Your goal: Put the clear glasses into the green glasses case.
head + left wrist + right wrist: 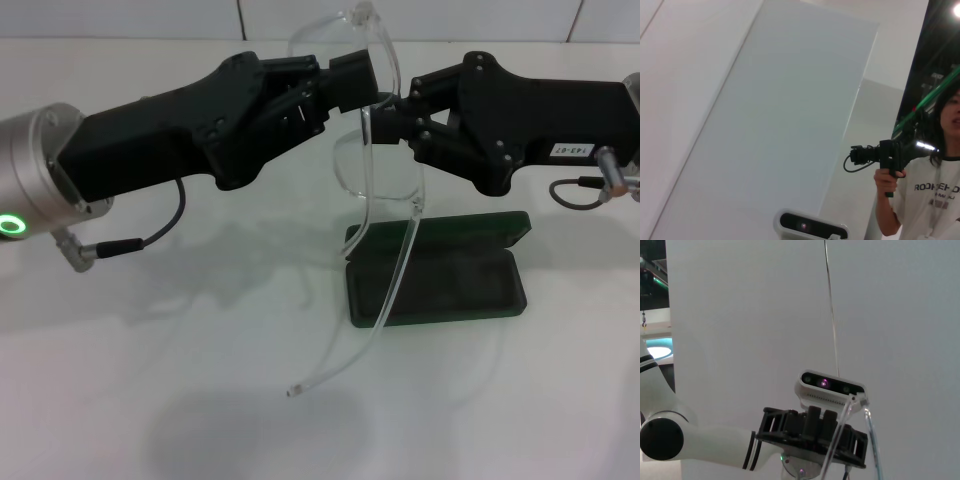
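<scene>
Above the open dark green glasses case [436, 272], both black tools, left tool [362, 82], right tool [392, 112], clamping the transparent clear glasses [372, 160].

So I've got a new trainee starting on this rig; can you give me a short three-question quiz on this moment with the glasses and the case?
1. True or false: the clear glasses already lie inside the green glasses case.
2. Which tools touch the glasses? A) only the left tool B) only the right tool C) both
3. Fill in: the case lies on the white table with its lid ____.

Key
1. False: they are held up in the air above the case, one arm hanging down in front of it.
2. C: both meet at the frame.
3. Open.
</scene>
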